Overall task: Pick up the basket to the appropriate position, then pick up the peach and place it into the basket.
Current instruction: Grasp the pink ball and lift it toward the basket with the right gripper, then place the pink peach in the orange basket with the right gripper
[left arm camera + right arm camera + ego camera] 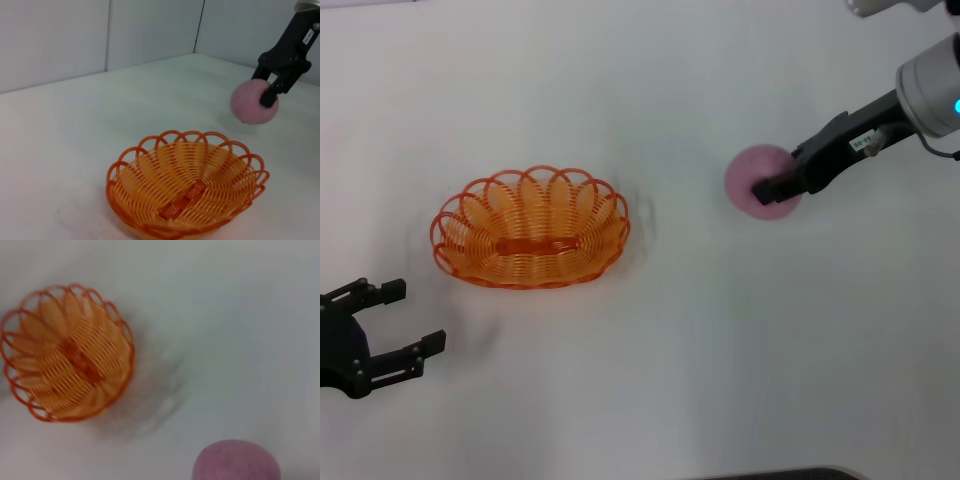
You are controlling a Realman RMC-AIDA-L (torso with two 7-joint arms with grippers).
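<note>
The orange wire basket (530, 228) stands empty on the white table, left of centre; it also shows in the left wrist view (186, 192) and the right wrist view (67, 352). The pale pink peach (752, 175) is at the right, well apart from the basket. My right gripper (770, 190) is shut on the peach; in the left wrist view its fingers (270, 95) straddle the peach (250, 102), which sits at or just above the table. The peach's top shows in the right wrist view (236, 460). My left gripper (415, 316) is open and empty, near the table's front left, short of the basket.
The white table (650, 350) is bare between the basket and the peach. Grey walls (75, 35) rise behind the table in the left wrist view.
</note>
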